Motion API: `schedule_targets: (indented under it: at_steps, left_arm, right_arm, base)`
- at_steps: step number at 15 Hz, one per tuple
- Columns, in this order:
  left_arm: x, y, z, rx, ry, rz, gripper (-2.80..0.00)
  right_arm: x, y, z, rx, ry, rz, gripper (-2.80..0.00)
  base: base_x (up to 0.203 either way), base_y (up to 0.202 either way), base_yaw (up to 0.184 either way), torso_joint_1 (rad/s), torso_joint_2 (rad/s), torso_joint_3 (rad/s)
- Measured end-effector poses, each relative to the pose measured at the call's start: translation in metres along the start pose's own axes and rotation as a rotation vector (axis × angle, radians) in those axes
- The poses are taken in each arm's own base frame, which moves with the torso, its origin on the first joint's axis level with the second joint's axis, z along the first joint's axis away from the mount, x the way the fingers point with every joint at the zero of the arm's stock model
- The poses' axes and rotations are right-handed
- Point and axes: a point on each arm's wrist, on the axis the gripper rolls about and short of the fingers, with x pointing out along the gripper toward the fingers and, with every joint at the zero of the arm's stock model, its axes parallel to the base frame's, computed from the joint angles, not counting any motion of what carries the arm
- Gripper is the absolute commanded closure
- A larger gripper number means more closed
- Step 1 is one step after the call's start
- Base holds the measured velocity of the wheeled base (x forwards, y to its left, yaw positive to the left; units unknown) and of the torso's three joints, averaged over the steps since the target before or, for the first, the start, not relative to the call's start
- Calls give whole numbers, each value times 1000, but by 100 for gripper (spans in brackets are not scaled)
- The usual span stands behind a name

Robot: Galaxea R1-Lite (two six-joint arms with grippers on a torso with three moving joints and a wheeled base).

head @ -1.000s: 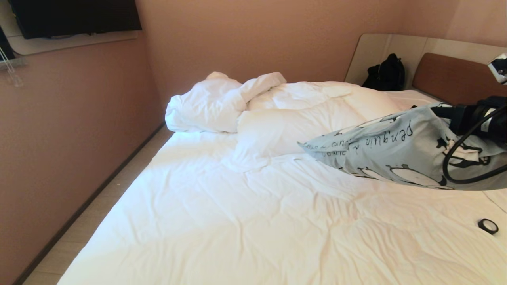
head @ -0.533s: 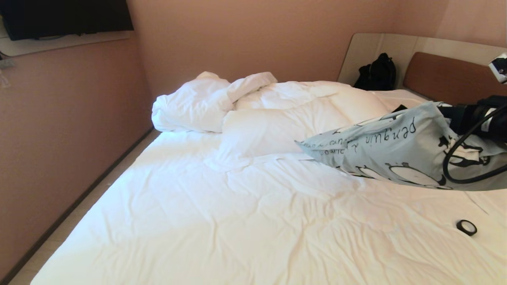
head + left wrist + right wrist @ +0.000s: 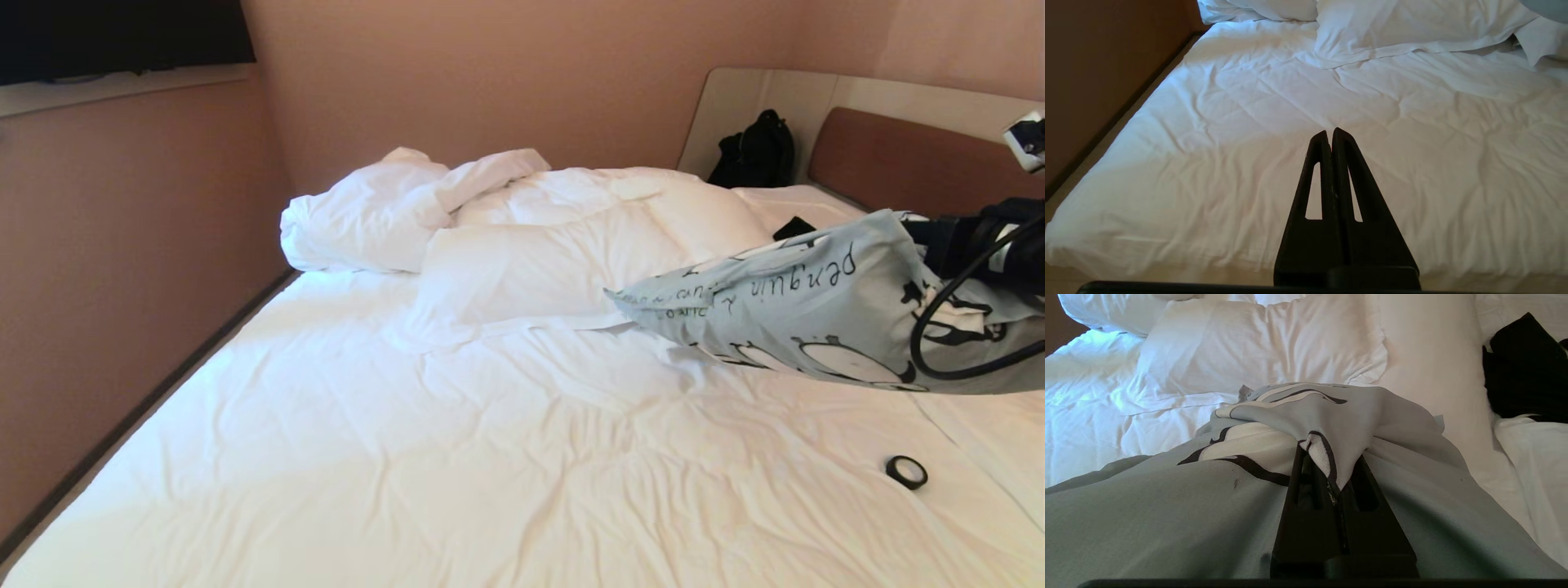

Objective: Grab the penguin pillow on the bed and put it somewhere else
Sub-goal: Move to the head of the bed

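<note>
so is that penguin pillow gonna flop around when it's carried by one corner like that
Probably floppy: the penguin pillow sags from the right gripper, whose fingers pinch only bunched cover fabric. It looks light, since its far end hangs clear of the bed. The small pinch could slip if swung.

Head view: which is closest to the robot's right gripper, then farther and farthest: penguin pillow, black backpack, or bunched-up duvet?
1. Penguin pillow, pinched in the shut right gripper, right side.
2. Black backpack, by the headboard.
3. Bunched-up duvet, far left corner.
</note>
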Motion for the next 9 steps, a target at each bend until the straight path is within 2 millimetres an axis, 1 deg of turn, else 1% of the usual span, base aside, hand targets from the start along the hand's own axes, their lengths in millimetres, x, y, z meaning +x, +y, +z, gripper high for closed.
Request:
schedule_targets:
  at_steps: [9]
  left_arm:
    - [0, 0, 0, 0, 0, 0, 0]
  right_arm:
    - [0, 0, 0, 0, 1, 0, 0]
  base:
    - [0, -193, 1, 3, 1, 3]
